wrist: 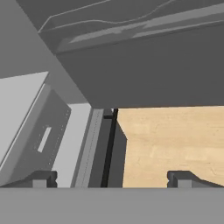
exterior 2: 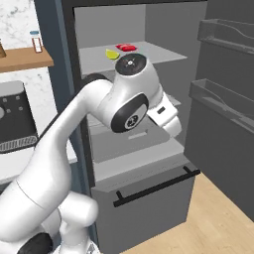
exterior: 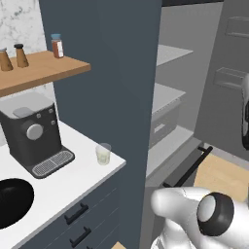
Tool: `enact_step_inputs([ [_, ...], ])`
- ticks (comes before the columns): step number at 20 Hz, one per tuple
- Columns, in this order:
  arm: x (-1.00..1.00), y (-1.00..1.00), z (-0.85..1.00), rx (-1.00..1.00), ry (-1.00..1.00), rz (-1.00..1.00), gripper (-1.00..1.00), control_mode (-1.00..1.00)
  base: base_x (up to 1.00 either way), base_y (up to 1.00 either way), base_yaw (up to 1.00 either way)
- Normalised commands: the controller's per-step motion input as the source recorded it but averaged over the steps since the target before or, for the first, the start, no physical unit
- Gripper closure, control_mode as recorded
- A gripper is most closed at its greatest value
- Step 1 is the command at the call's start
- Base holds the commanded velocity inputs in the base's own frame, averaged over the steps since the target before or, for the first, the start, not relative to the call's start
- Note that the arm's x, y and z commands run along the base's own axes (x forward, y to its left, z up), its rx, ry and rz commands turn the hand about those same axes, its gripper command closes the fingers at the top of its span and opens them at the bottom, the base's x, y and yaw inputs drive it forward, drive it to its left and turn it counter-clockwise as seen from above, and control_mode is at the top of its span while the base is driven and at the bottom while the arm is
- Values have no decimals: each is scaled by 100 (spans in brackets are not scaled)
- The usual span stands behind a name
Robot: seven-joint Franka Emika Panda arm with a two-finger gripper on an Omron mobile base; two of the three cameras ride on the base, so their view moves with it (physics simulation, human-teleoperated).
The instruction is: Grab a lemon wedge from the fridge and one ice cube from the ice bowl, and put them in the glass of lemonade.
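The fridge (exterior 2: pixel 163 34) stands open with pale grey shelves. A yellow-green lemon wedge (exterior 2: pixel 112 54) lies on its upper shelf. My arm's wrist (exterior 2: pixel 167 117) hangs in front of the middle shelves, lower than the wedge and to its right. My gripper (wrist: pixel 113 179) is open, with nothing between its fingertips (wrist: pixel 43 178), and faces the lower drawer and the floor. The glass of lemonade (exterior: pixel 103 153) stands on the white counter (exterior: pixel 73 180) near the fridge's side. The black ice bowl (exterior: pixel 10 202) sits at the counter's left. The ice cube is out of view.
A red item (exterior 2: pixel 126 47) lies beside the wedge. The open fridge door (exterior 2: pixel 223 99) with its bins stands on the right. A bottom drawer with a black handle (exterior 2: pixel 156 185) juts out over the wooden floor (exterior 2: pixel 208 218). A coffee machine (exterior: pixel 34 133) stands to the left of the glass, under a wooden shelf (exterior: pixel 44 70).
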Motion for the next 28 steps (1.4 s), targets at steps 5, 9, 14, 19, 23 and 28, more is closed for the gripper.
enact_step_inputs([
  [5,-1,97,-50,0,1,3,-100,-100,0,0,0],
  [9,-12,37,0,0,14,14,-100,-100,0,0,0],
  [14,-26,2,0,0,2,2,-100,-100,0,0,0],
  [19,-22,39,0,0,0,3,-100,-100,0,0,0],
  [23,-6,3,0,0,0,5,-100,-100,0,0,0],
  [28,0,0,0,0,0,6,-100,-100,0,0,0],
])
